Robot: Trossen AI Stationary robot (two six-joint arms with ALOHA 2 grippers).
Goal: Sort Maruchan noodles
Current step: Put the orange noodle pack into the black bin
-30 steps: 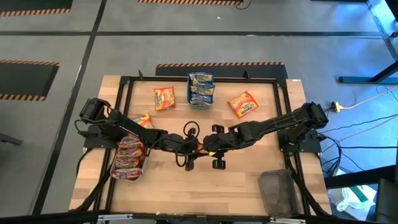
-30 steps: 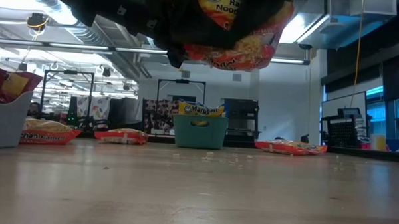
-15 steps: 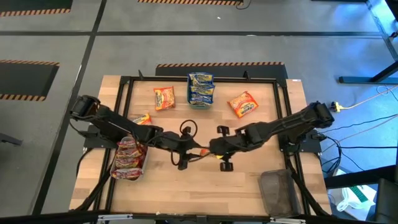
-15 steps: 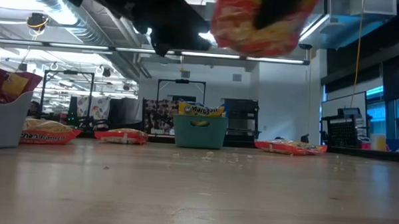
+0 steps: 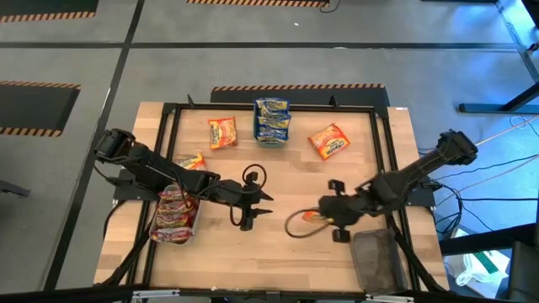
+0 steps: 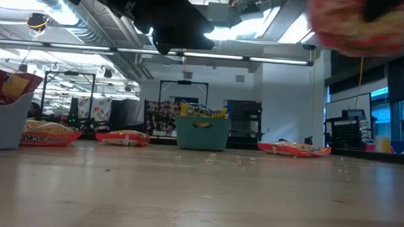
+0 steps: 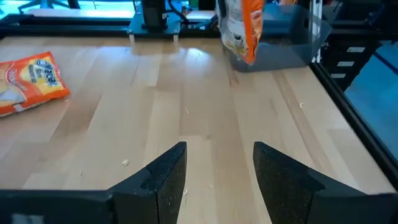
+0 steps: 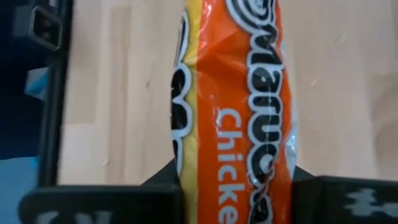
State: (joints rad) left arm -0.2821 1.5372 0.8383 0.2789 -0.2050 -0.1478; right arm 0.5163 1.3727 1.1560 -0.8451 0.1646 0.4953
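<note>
from above, my right gripper (image 5: 313, 220) is carrying an orange noodle packet (image 5: 301, 224) near the grey tray (image 5: 376, 259). my left gripper (image 7: 214, 180) is hovering with jaws apart, empty. my right wrist is seeing the packet clamped.

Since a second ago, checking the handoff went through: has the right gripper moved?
Yes. The right gripper, shut on the orange packet, has pulled away from mid-table toward the grey tray at the table's near right corner.

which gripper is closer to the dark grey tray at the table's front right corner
Right. The right gripper, holding an orange noodle packet, is just beside the dark grey tray; the left gripper is open mid-table.
</note>
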